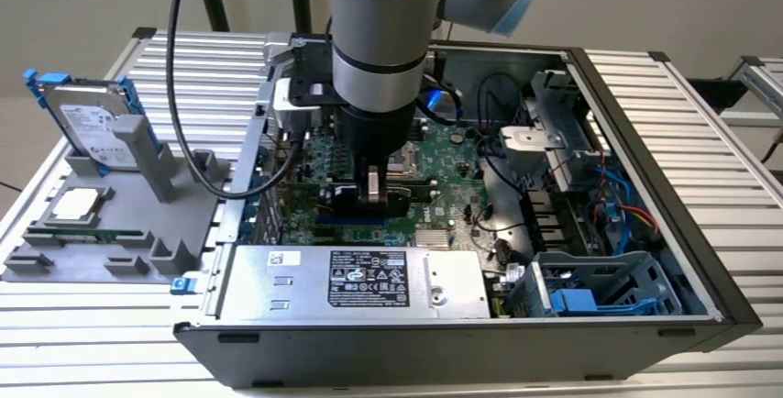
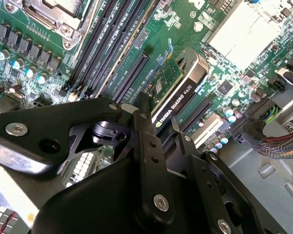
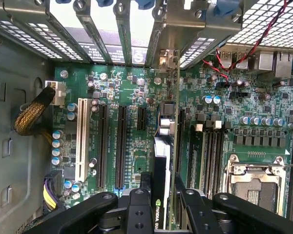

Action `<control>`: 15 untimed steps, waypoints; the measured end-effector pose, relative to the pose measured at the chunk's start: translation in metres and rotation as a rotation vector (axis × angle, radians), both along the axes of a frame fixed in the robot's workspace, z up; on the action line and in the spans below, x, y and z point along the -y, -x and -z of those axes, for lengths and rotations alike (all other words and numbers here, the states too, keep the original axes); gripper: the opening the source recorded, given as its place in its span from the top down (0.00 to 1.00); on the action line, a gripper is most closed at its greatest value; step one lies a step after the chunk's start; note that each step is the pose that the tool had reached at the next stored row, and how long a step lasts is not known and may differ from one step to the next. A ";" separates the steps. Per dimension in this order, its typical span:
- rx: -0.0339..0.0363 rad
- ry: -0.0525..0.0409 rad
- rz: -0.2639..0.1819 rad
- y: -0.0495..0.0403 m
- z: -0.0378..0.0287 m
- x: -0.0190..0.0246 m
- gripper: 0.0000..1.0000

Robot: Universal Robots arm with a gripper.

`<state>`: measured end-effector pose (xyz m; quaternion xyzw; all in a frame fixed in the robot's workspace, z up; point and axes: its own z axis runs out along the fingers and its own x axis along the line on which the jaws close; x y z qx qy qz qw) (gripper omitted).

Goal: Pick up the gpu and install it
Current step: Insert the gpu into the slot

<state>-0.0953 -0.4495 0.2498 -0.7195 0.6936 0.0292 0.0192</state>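
End effector down inside the open case, clamped on the gpu over the motherboard.

From my station I see the arm (image 1: 377, 40) dropping nearly vertical from the top centre of the exterior view into the open computer case (image 1: 636, 187), which lies on the ribbed metal surface (image 1: 722, 123). The end effector (image 1: 373, 198) sits low over the green motherboard (image 1: 446, 155), its black matte fingers (image 2: 147, 141) closed narrow on the gpu (image 2: 178, 90). The card stands on edge, a slim rectangle with a green circuit-board face and a black cooler edge. In the first wrist view its thin long axis (image 3: 162, 161) runs from the fingers at lower centre up toward the silver slot brackets (image 3: 132, 29) at the top, parallel with the long black expansion slots (image 3: 121, 146).
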 end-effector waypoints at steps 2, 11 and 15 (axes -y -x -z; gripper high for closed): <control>0.0000 0.0000 0.000 0.0000 0.0000 0.0000 1.00; 0.0000 0.0001 0.000 0.0000 -0.0035 0.0003 1.00; -0.0001 0.0001 0.002 0.0001 -0.0035 0.0024 1.00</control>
